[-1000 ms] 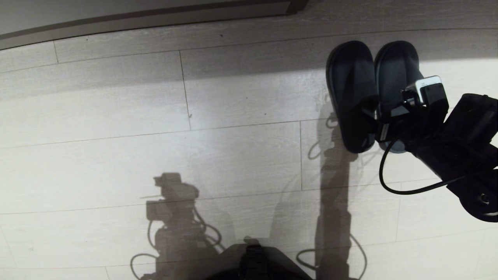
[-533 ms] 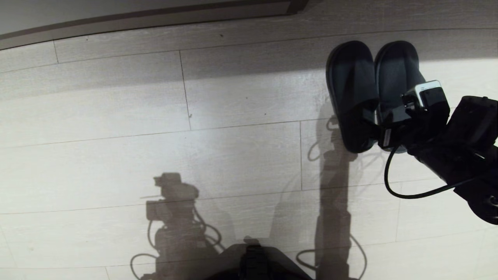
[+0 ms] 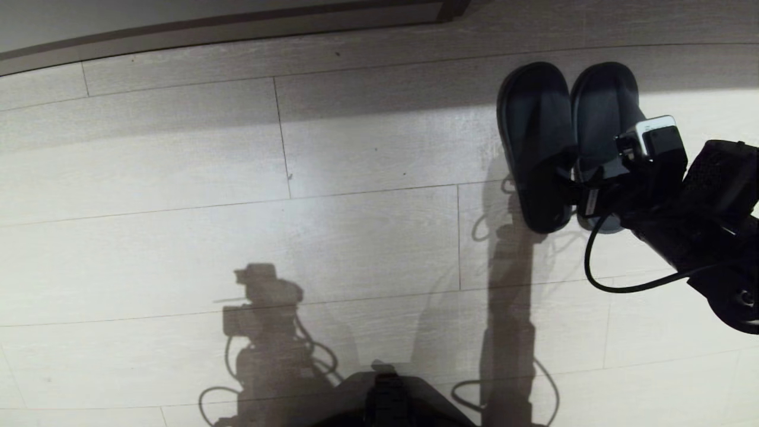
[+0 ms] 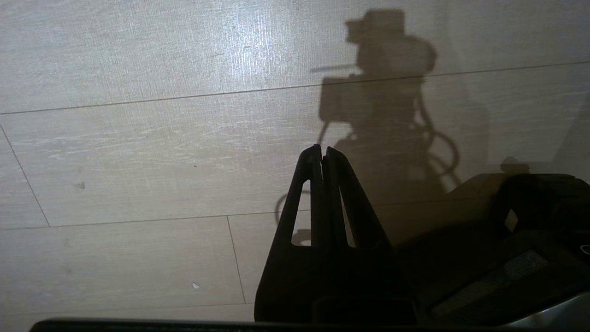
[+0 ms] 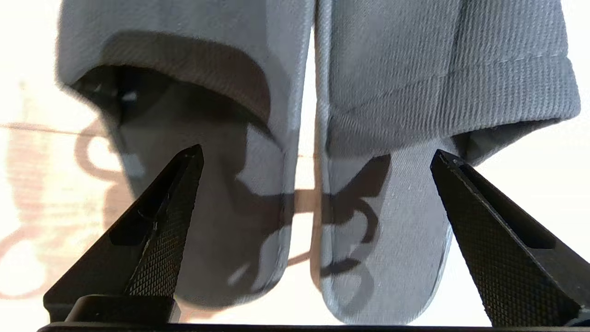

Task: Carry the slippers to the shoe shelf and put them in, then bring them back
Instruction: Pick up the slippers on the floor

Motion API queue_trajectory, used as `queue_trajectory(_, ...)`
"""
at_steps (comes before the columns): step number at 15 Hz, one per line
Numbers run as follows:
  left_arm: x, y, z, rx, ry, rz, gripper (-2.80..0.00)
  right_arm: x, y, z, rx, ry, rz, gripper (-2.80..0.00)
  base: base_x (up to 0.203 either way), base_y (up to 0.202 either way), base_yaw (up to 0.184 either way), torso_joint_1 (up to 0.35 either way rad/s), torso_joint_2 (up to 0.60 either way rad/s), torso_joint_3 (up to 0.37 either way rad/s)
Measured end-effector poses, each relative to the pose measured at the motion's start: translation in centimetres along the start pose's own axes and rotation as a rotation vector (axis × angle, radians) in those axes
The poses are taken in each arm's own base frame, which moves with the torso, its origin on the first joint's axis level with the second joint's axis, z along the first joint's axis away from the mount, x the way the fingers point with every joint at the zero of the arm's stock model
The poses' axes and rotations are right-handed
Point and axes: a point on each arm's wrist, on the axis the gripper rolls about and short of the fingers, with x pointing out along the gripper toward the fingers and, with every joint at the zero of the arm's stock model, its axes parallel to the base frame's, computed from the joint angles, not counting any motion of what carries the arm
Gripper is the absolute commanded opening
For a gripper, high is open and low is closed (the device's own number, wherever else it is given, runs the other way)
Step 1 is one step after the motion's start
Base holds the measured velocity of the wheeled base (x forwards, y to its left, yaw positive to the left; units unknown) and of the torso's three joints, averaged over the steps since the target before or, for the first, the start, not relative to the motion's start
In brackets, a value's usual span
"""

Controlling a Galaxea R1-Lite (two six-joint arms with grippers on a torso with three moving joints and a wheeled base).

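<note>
Right gripper (image 5: 318,157), jaws spread wide, hovered at the heel ends of the slippers (image 3: 569,136) at two o'clock, straddling both, likely to pinch them together. Left gripper (image 4: 321,150) idle, jaws pressed together.

Two dark slate-grey cloth slippers (image 3: 554,136) lie flat, side by side on the pale wood floor (image 3: 356,237), heels nearest the robot.

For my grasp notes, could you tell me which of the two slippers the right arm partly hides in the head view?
The slipper on the robot's right: the right hand and its wrist cover its heel end, while the left slipper shows almost whole.
</note>
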Motion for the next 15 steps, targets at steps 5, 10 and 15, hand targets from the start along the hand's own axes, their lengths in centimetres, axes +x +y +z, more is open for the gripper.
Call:
queue_trajectory(5, 0.0, 0.0, 0.0, 0.000, 0.000, 0.000, -2.80, 1.2, -0.3, -0.4, 0.009, -0.008, -0.013, 0.00, 0.000, 0.000, 0.000, 0.000, 0.00, 0.000)
queue_trajectory(10, 0.0, 0.0, 0.0, 0.000, 0.000, 0.000, -2.80, 2.9, -0.4, 0.6, 0.099, -0.220, 0.019, 0.00, 0.000, 0.000, 0.000, 0.000, 0.00, 0.000)
queue_trajectory(15, 0.0, 0.0, 0.0, 0.000, 0.000, 0.000, -2.80, 3.5, -0.1, -0.1, 0.152, -0.295, 0.016, 0.00, 0.000, 0.000, 0.000, 0.000, 0.00, 0.000)
